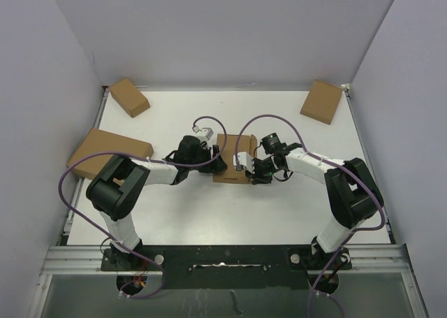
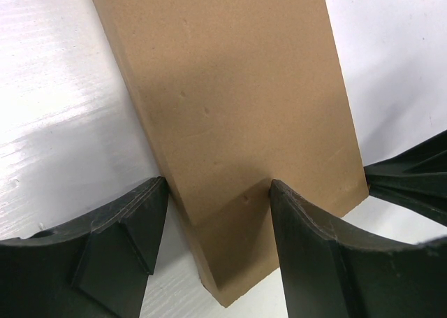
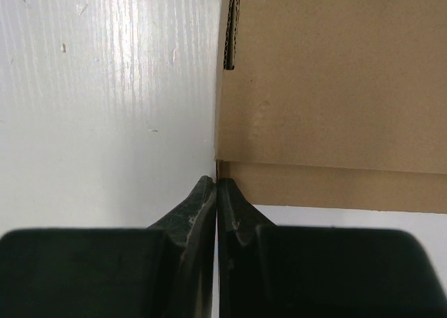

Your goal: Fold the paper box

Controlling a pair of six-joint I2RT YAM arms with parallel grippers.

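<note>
Table (image 1: 279, 213) of white board, walled on three sides by pale grey panels (image 1: 223, 31), with a metal rail (image 1: 223, 251) along the near edge where both arms are bolted. From above, the paper box (image 1: 230, 165) lies near the table's middle and looks closed. A far-left carton (image 1: 129, 96), a far-right carton (image 1: 321, 101) and a flat carton (image 1: 108, 152) by the left wall sit well apart from it. Both arms bend at the elbow and reach inward: the left gripper (image 1: 218, 163) meets the box's left side, the right gripper (image 1: 253, 172) its right near corner, and the wrists cover part of the box. The left wrist camera shows two black fingers (image 2: 126, 234) spread apart with a corner of the box between them. Whether either pad presses the cardboard is unclear, and the box's far end runs out of frame. The right wrist camera shows that gripper nearly closed, pinching the cardboard's edge, its tips right at a corner of the box, which is cropped at the right edge.
</note>
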